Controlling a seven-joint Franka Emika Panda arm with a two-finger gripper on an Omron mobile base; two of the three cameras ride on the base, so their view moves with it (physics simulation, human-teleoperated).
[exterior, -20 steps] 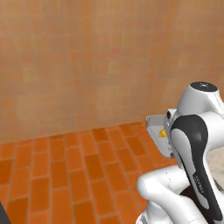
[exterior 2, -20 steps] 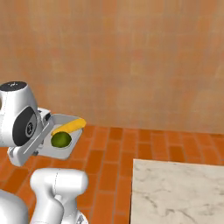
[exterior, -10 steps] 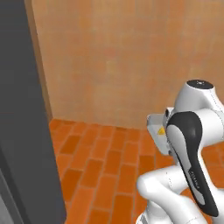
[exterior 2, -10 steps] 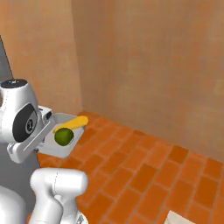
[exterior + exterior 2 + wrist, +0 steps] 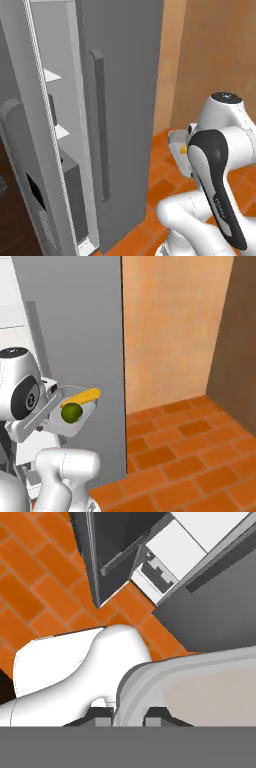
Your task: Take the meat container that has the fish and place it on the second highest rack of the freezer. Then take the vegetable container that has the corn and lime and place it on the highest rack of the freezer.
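Note:
My gripper (image 5: 129, 716) is shut on the rim of the grey vegetable container (image 5: 75, 415), held level in front of the arm. In it lie the yellow-orange corn (image 5: 81, 397) and the dark-green lime (image 5: 71, 412). The left base view gives one corner of the container (image 5: 176, 144) beside the arm. The freezer (image 5: 125, 75) stands close on the left, its door with the long bar handle (image 5: 101, 125) swung open. Two white shelves (image 5: 52, 76) show in the gap; I cannot tell which racks they are. The meat container with the fish is out of view.
Dark door bins (image 5: 75, 195) hang low on the freezer door. Orange brick floor (image 5: 190, 456) runs to a tan wall (image 5: 170, 331), with a shaded brown wall (image 5: 242, 341) at the far right. The freezer's grey side (image 5: 80, 326) stands right behind the held container.
The whole picture has swung as the base turned: bare wall and floor gave way to the freezer. The container stays in my grip at the same height.

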